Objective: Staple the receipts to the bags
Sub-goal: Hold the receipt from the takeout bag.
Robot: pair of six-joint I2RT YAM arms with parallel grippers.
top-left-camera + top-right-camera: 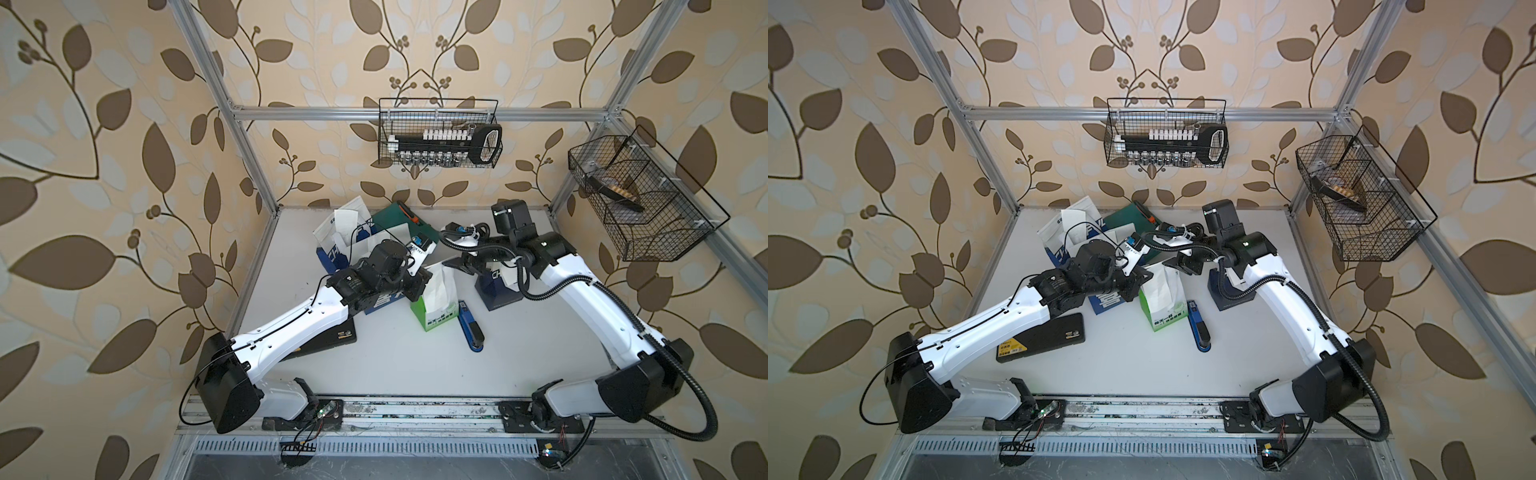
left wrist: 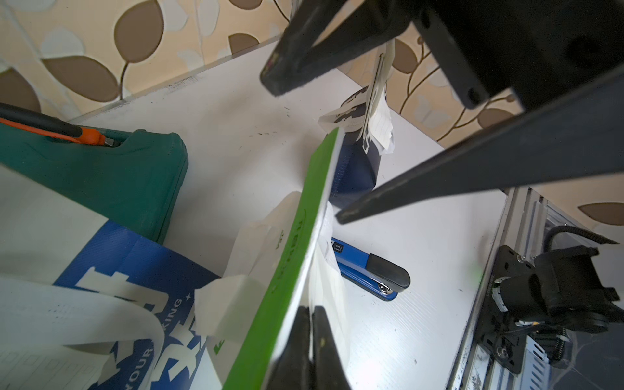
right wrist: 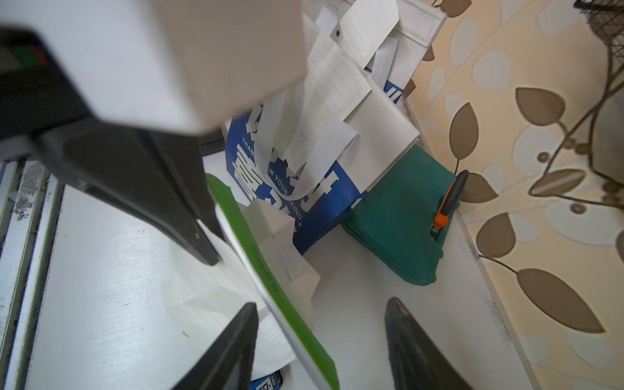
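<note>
A: Bags, four of them; read them off from the left, please.

B: Far left a flat black box (image 1: pixel 1050 332) lies under the left arm; behind it one navy bag (image 1: pixel 334 257) lies tipped over, with lined receipts (image 3: pixel 324 111) spilling across it; a second navy bag (image 1: pixel 1106 301) sits under the left wrist; the dark green case (image 2: pixel 111 175) is by the back wall, an orange-and-black knife (image 3: pixel 449 199) on top of it.

A: And the middle of the bench (image 1: pixel 395 365)?

B: The green-and-white bag (image 1: pixel 434 307) stands there upright; the left gripper (image 2: pixel 311 312) has its jaws together, pinched on that bag's top edge; a faintly lined slip (image 3: pixel 216 297) lies against its white face; whether the slip is inside the pinch I cannot tell.

A: The right gripper (image 3: pixel 320 304)?

B: Jaws apart, the same green edge running between them; just right of the bag a blue stapler (image 1: pixel 471 332) lies flat; furthest right the last navy bag (image 1: pixel 496 291) stands upright below the right wrist, a crumpled receipt (image 2: pixel 380 128) at its top.
</note>
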